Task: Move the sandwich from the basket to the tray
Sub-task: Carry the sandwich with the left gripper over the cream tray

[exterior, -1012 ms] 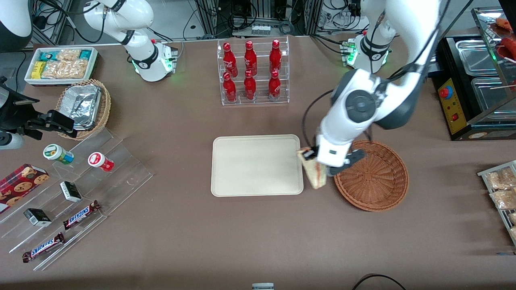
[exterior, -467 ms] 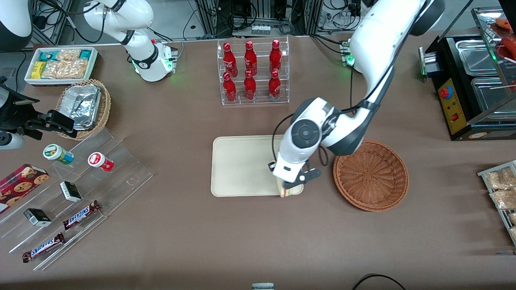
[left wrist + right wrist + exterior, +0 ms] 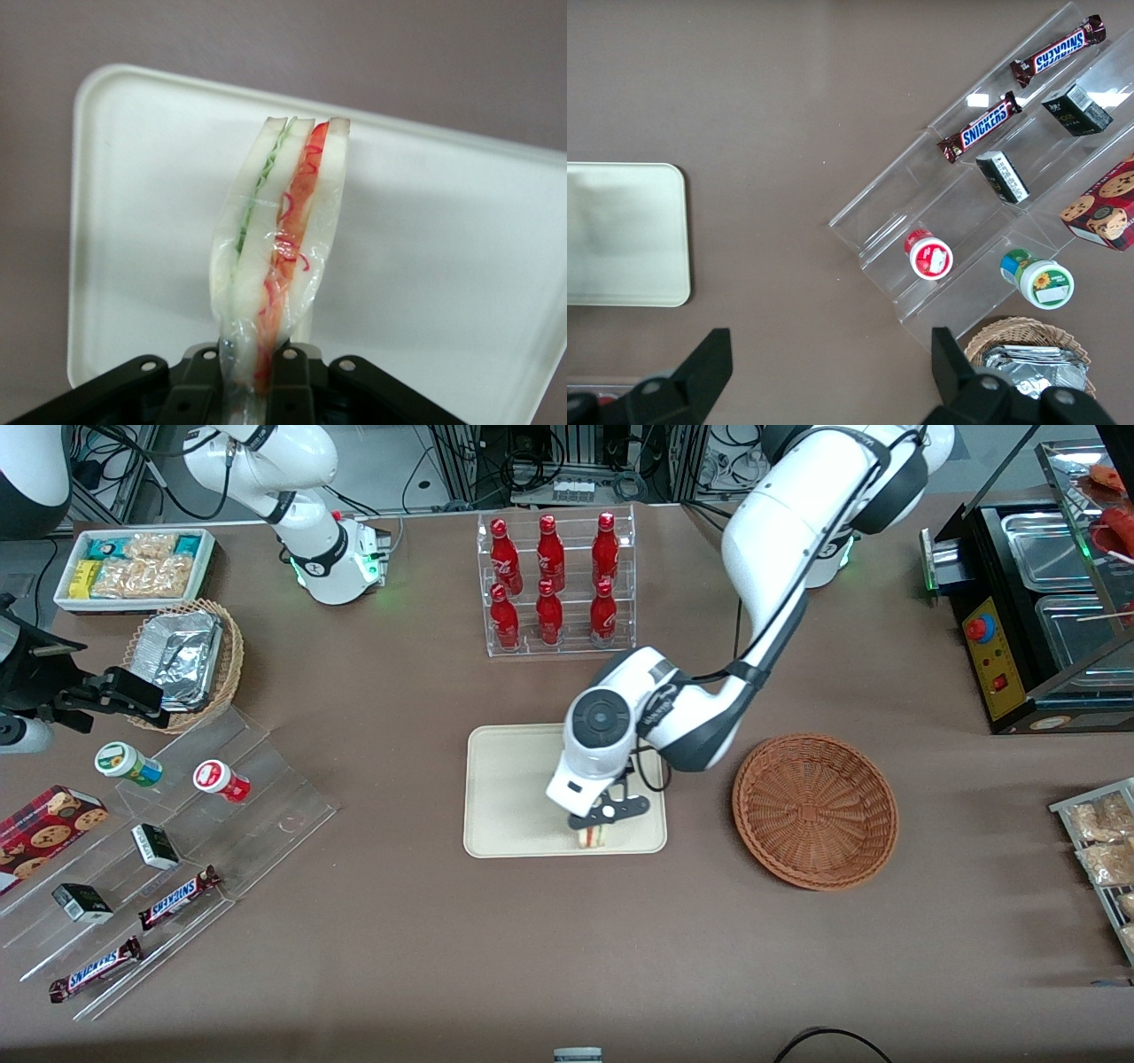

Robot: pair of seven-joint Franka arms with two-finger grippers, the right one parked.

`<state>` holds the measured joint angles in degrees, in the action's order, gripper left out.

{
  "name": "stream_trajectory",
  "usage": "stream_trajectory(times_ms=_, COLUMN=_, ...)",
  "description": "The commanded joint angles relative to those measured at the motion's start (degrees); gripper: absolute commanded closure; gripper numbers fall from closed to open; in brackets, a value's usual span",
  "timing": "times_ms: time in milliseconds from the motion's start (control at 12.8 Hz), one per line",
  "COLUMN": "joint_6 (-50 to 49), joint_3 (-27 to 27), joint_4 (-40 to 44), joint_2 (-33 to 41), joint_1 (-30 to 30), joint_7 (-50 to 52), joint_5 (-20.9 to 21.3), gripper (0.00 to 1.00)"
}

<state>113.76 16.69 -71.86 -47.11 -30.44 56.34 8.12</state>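
Observation:
My left gripper (image 3: 595, 821) hangs over the cream-white tray (image 3: 514, 788), near the tray's edge nearest the front camera, shut on the sandwich (image 3: 591, 836). In the left wrist view the sandwich (image 3: 282, 230) is a plastic-wrapped wedge with green and red filling, pinched at its narrow end between the black fingers (image 3: 292, 381), with the tray (image 3: 443, 248) beneath it. Whether the sandwich touches the tray I cannot tell. The reddish-brown wicker basket (image 3: 815, 810) stands beside the tray toward the working arm's end, with nothing in it.
A clear rack of red bottles (image 3: 555, 583) stands farther from the front camera than the tray. A stepped acrylic display (image 3: 168, 850) with candy bars and cups, a foil-container basket (image 3: 183, 661) and a white snack bin (image 3: 133, 567) lie toward the parked arm's end.
My gripper has carried the sandwich from beside the basket's rim across the tray's edge and over the tray, and lower. The basket has stayed put.

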Motion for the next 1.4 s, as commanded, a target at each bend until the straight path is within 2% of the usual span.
stream_trajectory(times_ms=0, joint_6=-3.5, joint_3=-0.6, joint_4=3.8, joint_2=-1.6, joint_1=-2.6, joint_7=-1.2, joint_5=2.5, gripper=1.0)
stream_trajectory(times_ms=389, joint_6=-5.9, joint_3=-0.7, joint_4=3.7, joint_2=-3.2, joint_1=-4.4, joint_7=0.5, joint_5=4.1, gripper=1.0)
stream_trajectory(times_ms=623, joint_6=-6.0, joint_3=-0.6, joint_4=4.9, joint_2=-4.6, joint_1=-4.4, joint_7=4.6, joint_5=3.5, gripper=1.0)
stream_trajectory(times_ms=934, joint_6=-6.0, joint_3=-0.5, joint_4=5.2, joint_2=-4.8, joint_1=-4.4, joint_7=5.0, joint_5=2.6, gripper=1.0)
stream_trajectory(times_ms=1012, joint_6=-5.7, joint_3=-0.5, joint_4=5.2, joint_2=-4.9, joint_1=-4.2, joint_7=5.0, joint_5=2.5, gripper=0.86)
stream_trajectory(times_ms=1090, joint_6=-5.4, joint_3=-0.5, joint_4=5.2, joint_2=-5.0, joint_1=-3.9, joint_7=4.8, joint_5=2.5, gripper=0.17)
stream_trajectory(times_ms=1168, joint_6=-4.7, joint_3=-0.6, joint_4=5.2, joint_2=-5.0, joint_1=-4.2, joint_7=4.9, joint_5=2.6, gripper=0.01)
stream_trajectory(times_ms=1323, joint_6=-3.7, joint_3=-0.6, joint_4=5.3, joint_2=-4.8, joint_1=-5.3, joint_7=6.0, joint_5=3.0, gripper=0.0)
